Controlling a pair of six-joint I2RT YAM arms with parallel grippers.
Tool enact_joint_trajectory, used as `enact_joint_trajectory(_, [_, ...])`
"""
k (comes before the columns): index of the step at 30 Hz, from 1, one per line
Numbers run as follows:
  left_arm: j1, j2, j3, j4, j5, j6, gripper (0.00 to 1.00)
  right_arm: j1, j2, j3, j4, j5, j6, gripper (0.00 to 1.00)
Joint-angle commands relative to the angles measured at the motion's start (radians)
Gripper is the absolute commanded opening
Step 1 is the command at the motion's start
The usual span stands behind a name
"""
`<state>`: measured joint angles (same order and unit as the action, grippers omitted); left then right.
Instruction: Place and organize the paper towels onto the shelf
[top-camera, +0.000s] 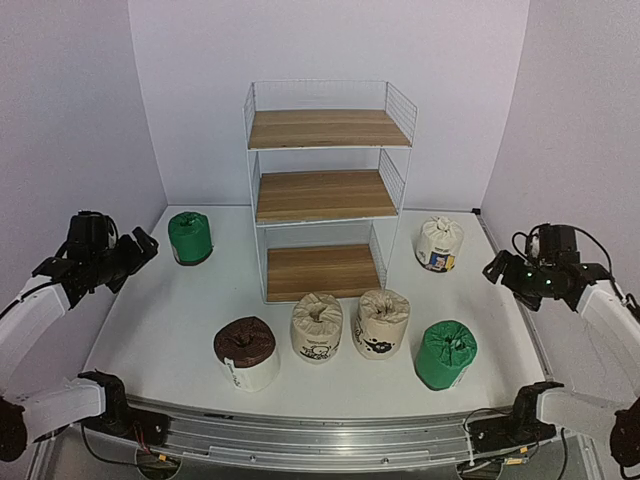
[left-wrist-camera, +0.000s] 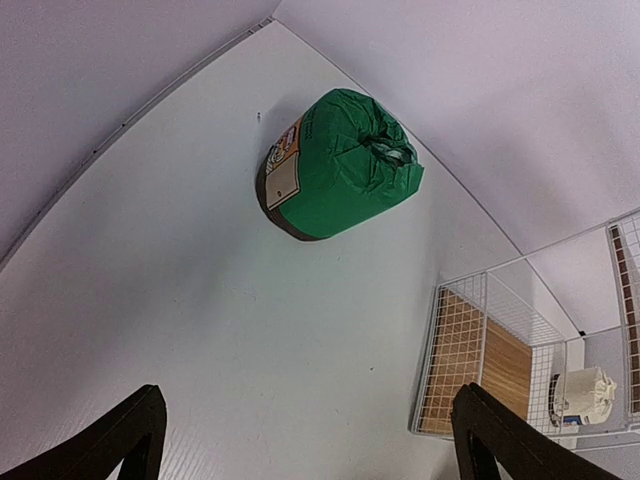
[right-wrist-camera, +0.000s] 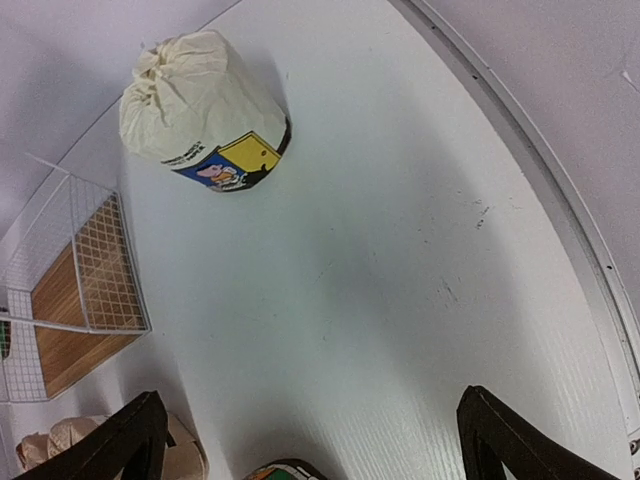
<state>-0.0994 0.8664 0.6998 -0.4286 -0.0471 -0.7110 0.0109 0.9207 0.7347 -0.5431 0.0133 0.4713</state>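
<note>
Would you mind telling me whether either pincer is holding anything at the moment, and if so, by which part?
Nothing is held: the left pincer and the right pincer are both open and empty.

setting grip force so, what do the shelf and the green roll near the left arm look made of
Shelf: boards look like wood or wood-print laminate, matte, with brown grain streaks; the frame looks like thin white-coated metal wire, gridded at the sides. Green roll: wrapper seems thin plastic film, faintly shiny, creased and bunched at the top.
</note>
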Motion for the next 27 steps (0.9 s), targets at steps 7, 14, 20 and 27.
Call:
enact_joint_trajectory(7, [-0.002, 0.034, -0.019, 0.055, 0.114, -0.025, 1.00, 0.072, 0.095, 0.173, 0.005, -0.557, -0.175, 0.97])
enact_joint_trajectory(14, [-0.001, 0.046, -0.026, 0.038, 0.114, -0.007, 1.00, 0.581, 0.337, 0.378, -0.076, -0.257, -0.392, 0.88])
enact_joint_trajectory(20, [-0.001, 0.035, -0.035, -0.011, 0.094, 0.025, 1.00, 0.794, 0.593, 0.582, -0.233, -0.068, -0.579, 0.82])
enact_joint_trajectory(27, [-0.001, 0.014, -0.045, -0.043, 0.074, 0.043, 1.00, 0.881, 0.727, 0.668, -0.328, 0.032, -0.628, 0.81])
